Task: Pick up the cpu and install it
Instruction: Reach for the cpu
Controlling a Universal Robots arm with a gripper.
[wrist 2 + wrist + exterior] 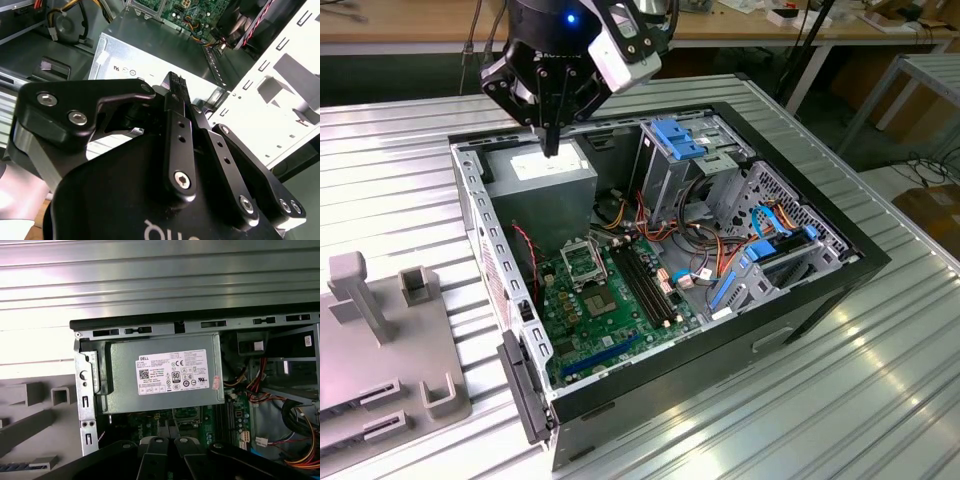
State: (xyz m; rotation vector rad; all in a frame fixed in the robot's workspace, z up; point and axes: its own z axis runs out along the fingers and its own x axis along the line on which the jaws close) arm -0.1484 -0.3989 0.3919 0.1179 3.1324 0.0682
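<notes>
The cpu cannot be located for certain (whether anything thin is pinched cannot be told). The gripper [552, 150], fingertips pressed together, is seen just above the grey power-supply box [575, 178] inside the opened computer case [720, 375], apart from the socket frame [582, 262].

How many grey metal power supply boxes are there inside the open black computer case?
1. The grey metal power supply box sits in a corner of the open black computer case, toward the exterior view's left, beneath the gripper. The silver metal drive cage may hide other parts.
</notes>
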